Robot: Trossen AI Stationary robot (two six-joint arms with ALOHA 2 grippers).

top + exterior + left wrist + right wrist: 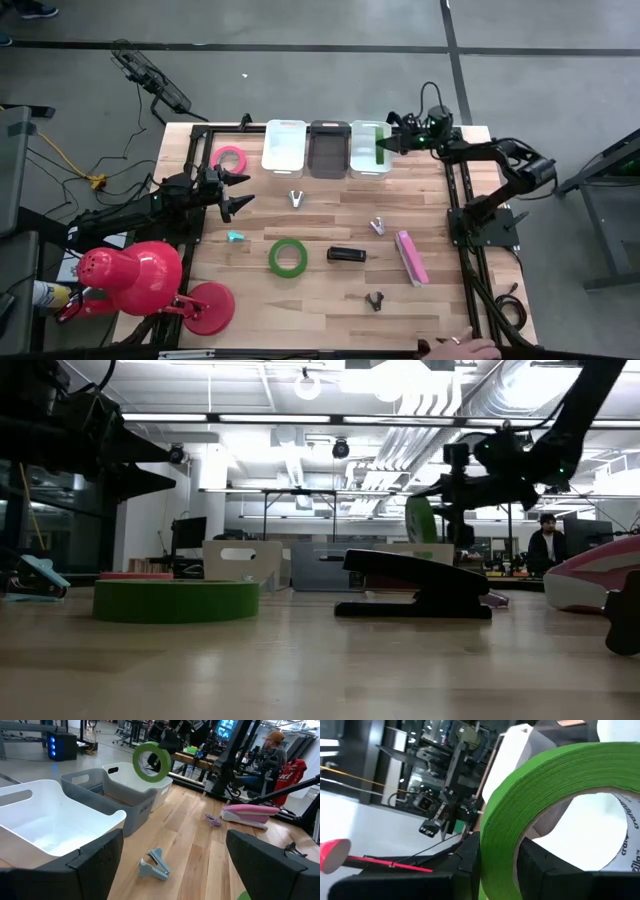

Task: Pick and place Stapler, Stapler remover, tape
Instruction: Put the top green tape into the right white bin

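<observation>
Held green roll (540, 790): tape nearest the lens in the right wrist view; standing on edge, pinched across its band by the right gripper (386, 146), jaws clenched on it; hanging over the end bin (368, 166).
Surface (330, 300): most task items unsorted on it; plenty left to knock about.
End bin: likely drop point, at the far edge beside the grey bin (329, 150) and white bin (284, 146).
Risk, release: roll let go on edge could strike the rim, tip outward, or wheel off the back of the surface.
Risk, grip: thin hold on a narrow band; possible pivot or slip in the jaws before release.
Risk, sorting: rim shared closely with the grey bin; small sideways error enough for the wrong compartment.
Left gripper (236, 196): jaws released wide, empty; hovering just beside the pink-red roll (231, 157).
Risk, left side: descent off-centre could shove that flat roll instead of straddling its band.
Pink stapler (411, 257): lying well apart from the bins.
Black stapler (347, 254): near the flat green roll (288, 256); crowding possible during a pick.
Staple removers: grey one (297, 198) near the left jaws, teal one (235, 237) close below; small, easily flicked away.
</observation>
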